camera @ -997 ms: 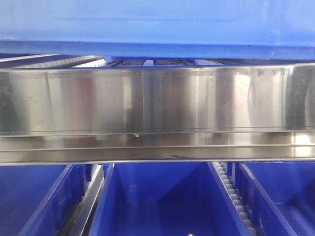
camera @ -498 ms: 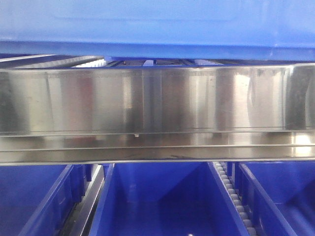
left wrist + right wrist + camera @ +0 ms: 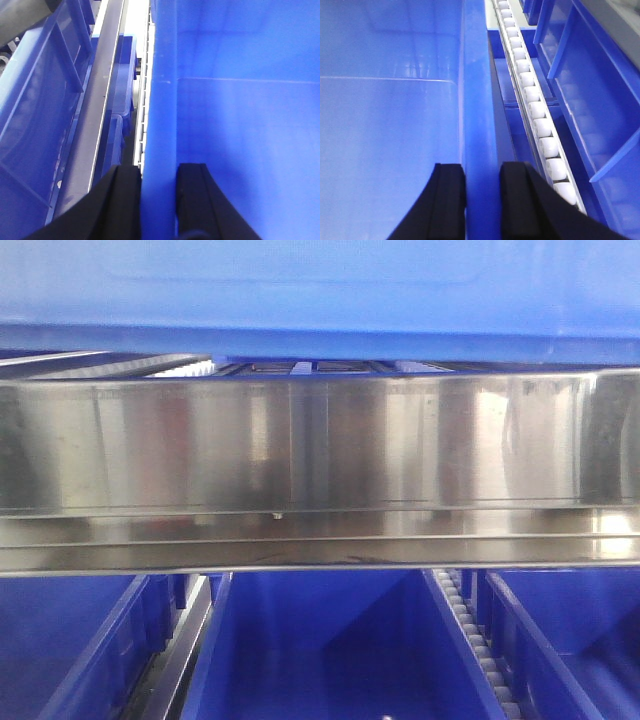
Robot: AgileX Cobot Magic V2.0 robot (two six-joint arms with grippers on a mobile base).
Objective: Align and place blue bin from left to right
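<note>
The blue bin point(image 3: 320, 295) fills the top of the front view, its smooth side wall just above the steel shelf beam. In the left wrist view my left gripper point(image 3: 159, 200) is shut on the blue bin's left wall point(image 3: 161, 120), one black finger outside, one inside. In the right wrist view my right gripper point(image 3: 482, 200) is shut on the bin's right wall point(image 3: 476, 100) in the same way. The bin's pale blue inside point(image 3: 385, 125) shows nothing in it.
A polished steel shelf beam point(image 3: 320, 470) crosses the front view. Darker blue bins point(image 3: 330, 650) stand in a row below it. White roller tracks point(image 3: 535, 120) run beside the bin on the right. A steel rail point(image 3: 100, 110) and another blue crate point(image 3: 35, 110) lie left.
</note>
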